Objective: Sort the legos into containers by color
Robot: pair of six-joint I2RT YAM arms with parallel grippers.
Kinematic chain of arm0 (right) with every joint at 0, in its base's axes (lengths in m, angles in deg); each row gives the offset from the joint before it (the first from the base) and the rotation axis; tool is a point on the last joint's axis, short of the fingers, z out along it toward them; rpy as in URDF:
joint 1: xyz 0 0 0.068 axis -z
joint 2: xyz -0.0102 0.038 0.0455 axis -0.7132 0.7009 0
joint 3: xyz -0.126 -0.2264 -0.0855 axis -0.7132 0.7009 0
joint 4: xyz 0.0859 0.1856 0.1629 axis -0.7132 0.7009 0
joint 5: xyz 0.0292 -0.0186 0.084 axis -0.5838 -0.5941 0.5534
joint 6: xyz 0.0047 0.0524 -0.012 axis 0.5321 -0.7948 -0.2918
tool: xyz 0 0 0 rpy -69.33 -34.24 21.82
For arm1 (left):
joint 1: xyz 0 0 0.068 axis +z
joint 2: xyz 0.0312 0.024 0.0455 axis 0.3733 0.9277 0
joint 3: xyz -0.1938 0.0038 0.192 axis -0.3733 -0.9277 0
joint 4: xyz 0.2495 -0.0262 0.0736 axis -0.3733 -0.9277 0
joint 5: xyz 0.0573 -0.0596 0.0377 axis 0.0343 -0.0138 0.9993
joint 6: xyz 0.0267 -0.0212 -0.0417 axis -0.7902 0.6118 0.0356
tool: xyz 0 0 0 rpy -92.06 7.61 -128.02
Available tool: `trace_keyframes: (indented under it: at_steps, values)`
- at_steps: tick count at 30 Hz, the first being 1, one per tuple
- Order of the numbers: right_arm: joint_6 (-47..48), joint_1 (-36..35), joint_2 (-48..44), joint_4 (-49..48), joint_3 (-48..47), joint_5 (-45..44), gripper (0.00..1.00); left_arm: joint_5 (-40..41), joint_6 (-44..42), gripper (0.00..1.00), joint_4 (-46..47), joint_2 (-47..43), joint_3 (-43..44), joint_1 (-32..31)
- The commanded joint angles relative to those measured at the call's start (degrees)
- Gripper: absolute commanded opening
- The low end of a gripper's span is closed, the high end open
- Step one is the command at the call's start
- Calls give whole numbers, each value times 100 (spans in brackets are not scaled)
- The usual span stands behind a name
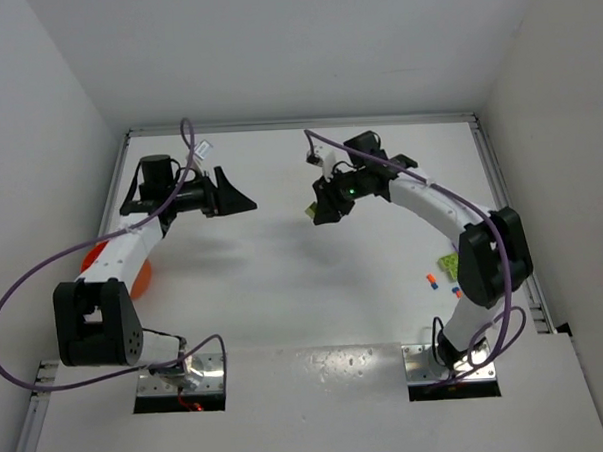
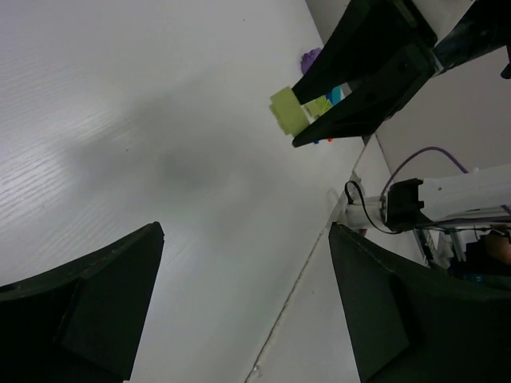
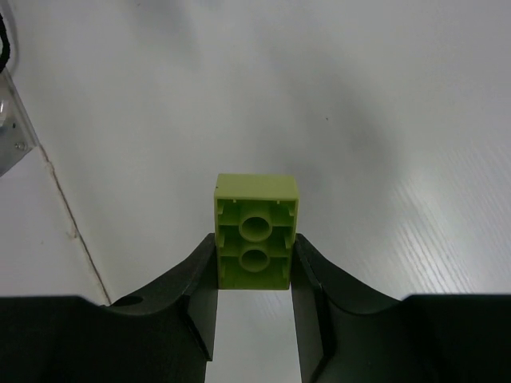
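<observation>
A lime green lego (image 3: pixel 255 231) is clamped by its sides between my right gripper's (image 3: pixel 254 267) fingers, its hollow underside facing the camera, held above the white table. From above, that right gripper (image 1: pixel 319 211) hangs mid-table at the back. My left gripper (image 1: pixel 242 201) faces it from the left, open and empty. In the left wrist view my left gripper (image 2: pixel 247 271) spreads wide, with the held lime lego (image 2: pixel 288 112) ahead. The orange container (image 1: pixel 142 279) lies mostly hidden under the left arm. Loose legos lie at the right: lime (image 1: pixel 448 265), orange (image 1: pixel 431 277), blue (image 1: pixel 434 285).
A purple lego (image 2: pixel 310 57) and a teal one (image 2: pixel 334 95) show behind the right gripper in the left wrist view. White walls enclose the table on three sides. A purple cable (image 1: pixel 24 288) loops off the left arm.
</observation>
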Motion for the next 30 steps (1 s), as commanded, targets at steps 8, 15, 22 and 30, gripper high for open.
trace_keyframes:
  at_steps: [8, 15, 22, 30]
  values:
    - [4, -1015, 617, 133, -1150, -383, 11, 148, 461, 85, 441, 12, -172, -712]
    - [4, -1447, 723, 186, -1264, -760, 11, 148, 567, 79, 555, 319, -172, -774]
    - [57, -1692, 785, 186, -1457, -989, 10, 148, 567, 73, 617, 425, -286, -827]
    - [57, -1798, 785, 238, -1624, -1173, 10, -107, 708, 67, 890, 592, -470, -827]
